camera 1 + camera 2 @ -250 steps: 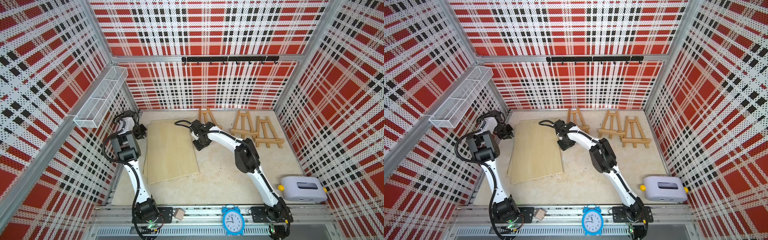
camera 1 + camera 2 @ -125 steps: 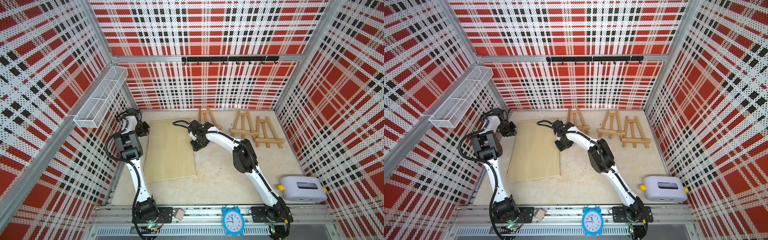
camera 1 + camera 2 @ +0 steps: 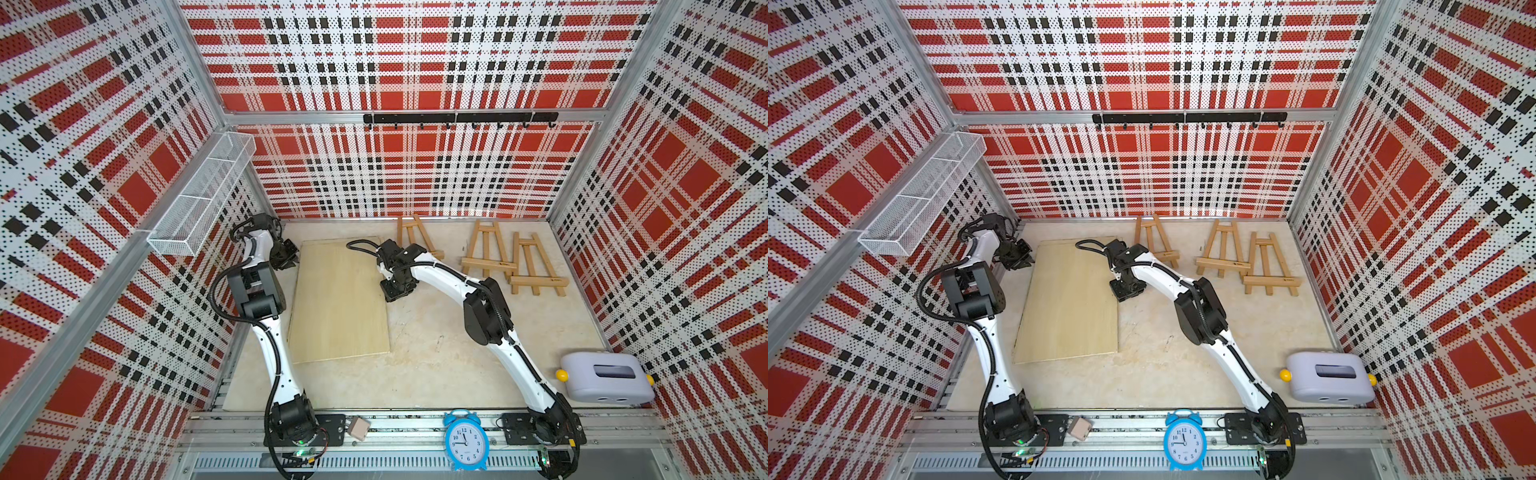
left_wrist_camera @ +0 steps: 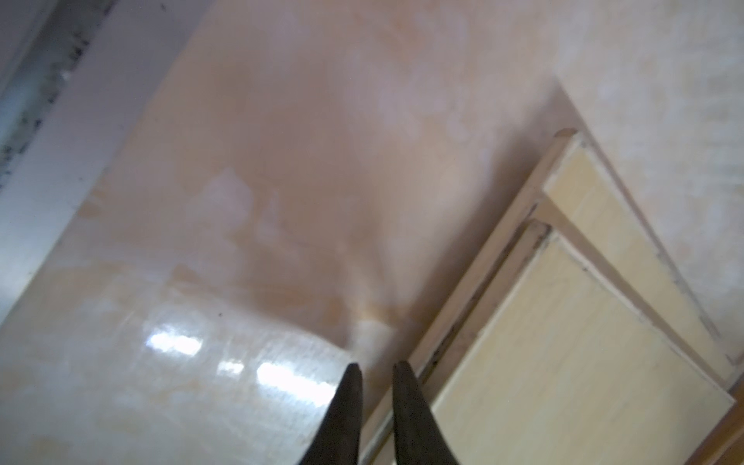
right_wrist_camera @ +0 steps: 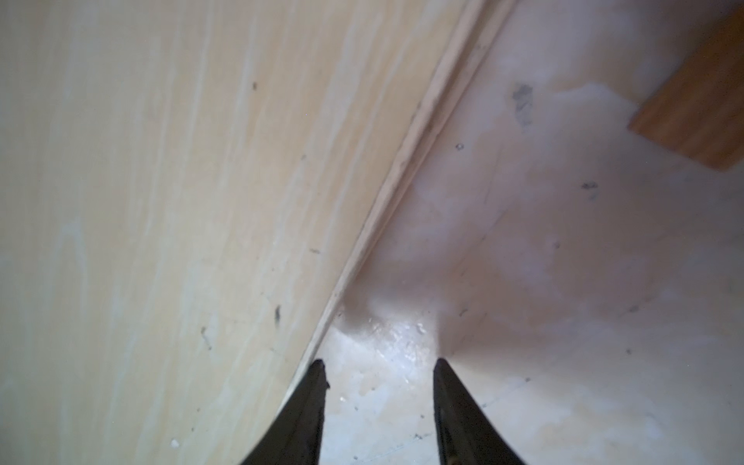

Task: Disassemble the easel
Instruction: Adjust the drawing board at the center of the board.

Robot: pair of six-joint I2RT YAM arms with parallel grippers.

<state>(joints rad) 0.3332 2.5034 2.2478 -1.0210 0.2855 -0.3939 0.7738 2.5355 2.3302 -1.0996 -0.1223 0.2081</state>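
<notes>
Lying flat at the back of the table [image 3: 436,357], three wooden easels sit in a row with their tops toward the back wall, and none of them carries a board. The nearest easel [image 3: 417,243] runs front to back with a slight slant. Its foot end sits just behind the right arm's wrist in both top views, and a corner of brown wood [image 5: 692,112] shows in the right wrist view. The other two easels [image 3: 511,262] lie further right, one overlapping the other.

Next to them, on the left half of the table, come the pale boards [image 3: 340,299]. They are stacked flat with their long sides running front to back.

The right gripper [image 3: 395,293] hangs at the boards' right long edge. It is partly spread and empty, with one fingertip [image 5: 318,368] at the edge and the gap over bare table. The left gripper [image 3: 286,259] is at the boards' far left corner, its jaws a narrow slit with nothing in it.

So the right arm looks the nearer one. From its fingers that easel lies toward the back wall and slightly right.
</notes>
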